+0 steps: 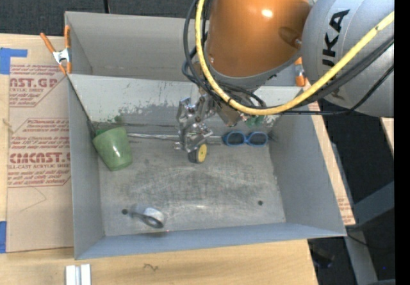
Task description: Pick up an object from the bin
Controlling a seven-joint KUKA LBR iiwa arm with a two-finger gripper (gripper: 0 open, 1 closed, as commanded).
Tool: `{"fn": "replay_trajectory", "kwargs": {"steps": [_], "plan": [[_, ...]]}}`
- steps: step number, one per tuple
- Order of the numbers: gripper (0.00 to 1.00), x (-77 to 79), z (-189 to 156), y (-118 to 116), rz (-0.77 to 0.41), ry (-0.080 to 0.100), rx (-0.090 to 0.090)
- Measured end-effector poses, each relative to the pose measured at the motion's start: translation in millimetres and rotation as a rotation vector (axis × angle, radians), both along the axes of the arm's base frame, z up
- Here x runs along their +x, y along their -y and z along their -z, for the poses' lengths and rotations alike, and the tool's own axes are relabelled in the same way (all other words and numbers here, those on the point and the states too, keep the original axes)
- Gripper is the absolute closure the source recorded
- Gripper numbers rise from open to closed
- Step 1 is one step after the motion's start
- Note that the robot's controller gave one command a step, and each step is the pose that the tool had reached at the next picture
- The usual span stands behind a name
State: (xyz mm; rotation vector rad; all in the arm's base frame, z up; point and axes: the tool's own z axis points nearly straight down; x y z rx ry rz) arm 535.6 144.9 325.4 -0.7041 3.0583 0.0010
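The gripper (194, 135) hangs low over the middle of the bin (211, 191), toward the far wall, its metal tip close to the floor. Right at that tip, on its near side, is a small yellow disc (201, 153), touching the gripper or as good as touching it. Whether the disc is between the jaws or just below them I cannot tell, nor how far the jaws are open; the metalwork there is too tangled to read.

The disc looks like a small, hard, round piece, probably plastic, so likely very light, stiff and rather smooth. My judgement is that it needs a pinch across its width, on opposite edges, with the jaws low enough to get round it. A hold on the flat faces only works if it stands on edge. Being light and round, it may skid or roll off across the metal floor if one jaw meets it first.

Just right of the gripper lie blue goggles (245, 139), close enough to be nudged. A green cup (114, 147) lies on its side well off to the left, and a small metal ring piece (148, 216) sits by the near wall; both are well apart from the gripper.
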Motion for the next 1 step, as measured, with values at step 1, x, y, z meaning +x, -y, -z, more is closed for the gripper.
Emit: {"fn": "replay_trajectory", "kwargs": {"steps": [1], "plan": [[1.0, -2.3, 121.2, 10.5, -0.146, -0.009, -0.002]]}}
